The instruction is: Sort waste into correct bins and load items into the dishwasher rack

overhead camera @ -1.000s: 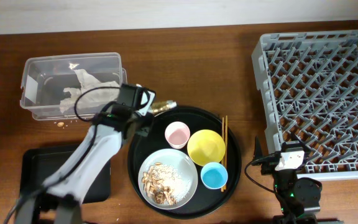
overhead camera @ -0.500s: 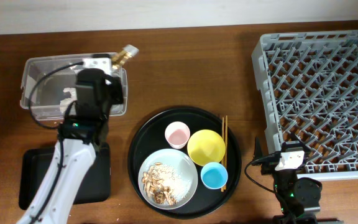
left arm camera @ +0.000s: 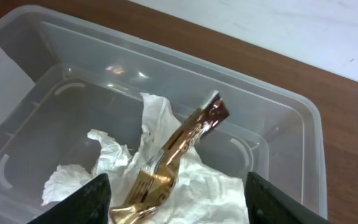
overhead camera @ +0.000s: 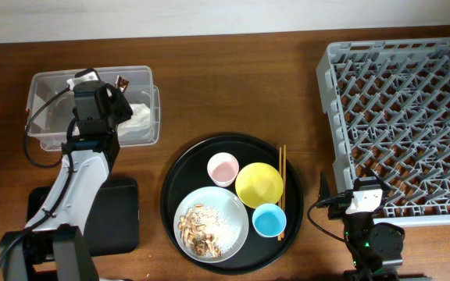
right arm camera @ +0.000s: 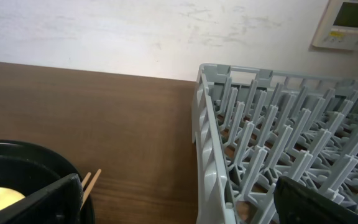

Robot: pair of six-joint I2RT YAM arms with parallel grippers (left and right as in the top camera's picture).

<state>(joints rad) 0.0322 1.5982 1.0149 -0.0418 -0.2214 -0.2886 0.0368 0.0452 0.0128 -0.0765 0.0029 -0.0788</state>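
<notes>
Seemingly free, snack wrapper (left arm camera: 185,134) lies under spread left hand (left arm camera: 180,199).

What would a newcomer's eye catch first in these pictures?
The big grey dishwasher rack fills the right side. At centre, a round black tray carries a yellow bowl and a plate of food scraps. At left, the open left end effector hovers over a clear tub holding a golden wrapper.

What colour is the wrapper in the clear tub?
Shiny gold and brown; the wrapper shows best from the left wrist.
</notes>
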